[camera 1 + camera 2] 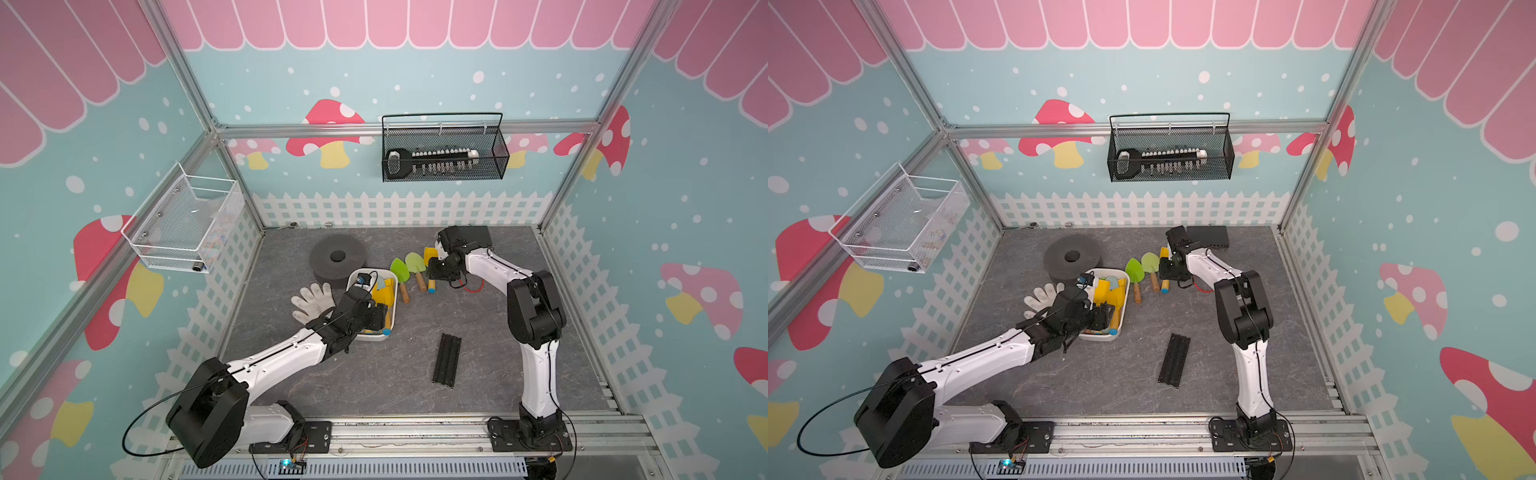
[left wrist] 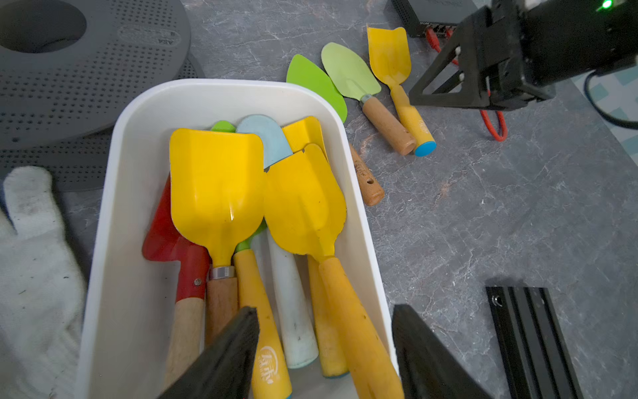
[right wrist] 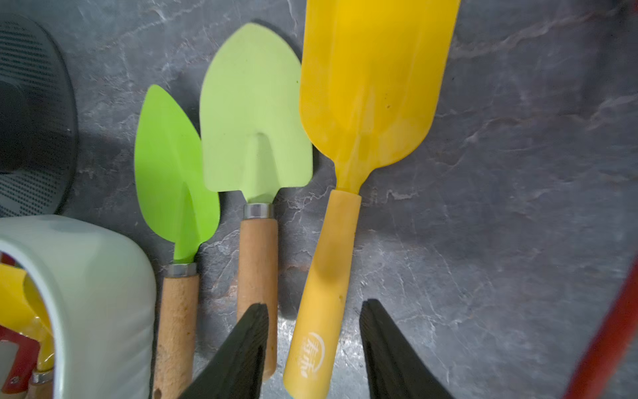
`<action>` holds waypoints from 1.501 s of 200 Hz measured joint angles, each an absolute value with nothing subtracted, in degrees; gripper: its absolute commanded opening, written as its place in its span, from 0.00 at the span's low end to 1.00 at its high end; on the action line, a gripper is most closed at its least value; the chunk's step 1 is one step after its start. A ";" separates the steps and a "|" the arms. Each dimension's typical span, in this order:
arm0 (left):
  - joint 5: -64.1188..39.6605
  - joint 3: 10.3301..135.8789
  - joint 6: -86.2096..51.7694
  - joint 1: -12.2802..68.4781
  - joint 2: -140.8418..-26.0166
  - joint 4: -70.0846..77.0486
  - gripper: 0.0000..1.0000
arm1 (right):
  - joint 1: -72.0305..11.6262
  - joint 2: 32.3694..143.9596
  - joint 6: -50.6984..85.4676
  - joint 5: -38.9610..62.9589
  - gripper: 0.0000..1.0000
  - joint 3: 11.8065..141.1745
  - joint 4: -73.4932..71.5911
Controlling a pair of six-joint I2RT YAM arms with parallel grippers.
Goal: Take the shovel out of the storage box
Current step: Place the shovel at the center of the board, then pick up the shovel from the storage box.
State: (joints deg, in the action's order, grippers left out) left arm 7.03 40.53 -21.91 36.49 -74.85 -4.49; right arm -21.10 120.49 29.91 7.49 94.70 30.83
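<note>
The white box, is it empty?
No, the white box holds several shovels, such as a yellow shovel and a red shovel.

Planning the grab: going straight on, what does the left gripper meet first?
Probably the yellow shovel handle in the storage box, lying between the left gripper's open jaws; depth is unclear.

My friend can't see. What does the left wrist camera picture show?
A white storage box crammed with toy shovels, two big yellow ones on top, with the left end effector open over their handles. Three more shovels lie beside it on the grey table.
</note>
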 measured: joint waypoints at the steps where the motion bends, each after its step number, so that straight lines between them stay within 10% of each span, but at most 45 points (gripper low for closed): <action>1: 7.05 40.53 -21.91 36.49 -74.85 -4.49 0.66 | -21.10 120.29 29.85 7.40 0.50 94.65 30.87; 159: 16.62 43.31 -25.61 36.45 -76.51 -9.69 0.65 | -21.12 93.06 21.39 13.76 0.51 72.82 32.84; 300: 15.81 48.95 -25.08 31.77 -87.26 -15.86 0.41 | -21.12 85.38 19.68 17.04 0.50 64.51 29.58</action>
State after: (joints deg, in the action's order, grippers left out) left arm 15.81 48.95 -25.08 31.77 -87.26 -15.86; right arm -21.12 85.38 19.68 17.04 64.51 29.58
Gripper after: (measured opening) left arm 0.417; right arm 0.498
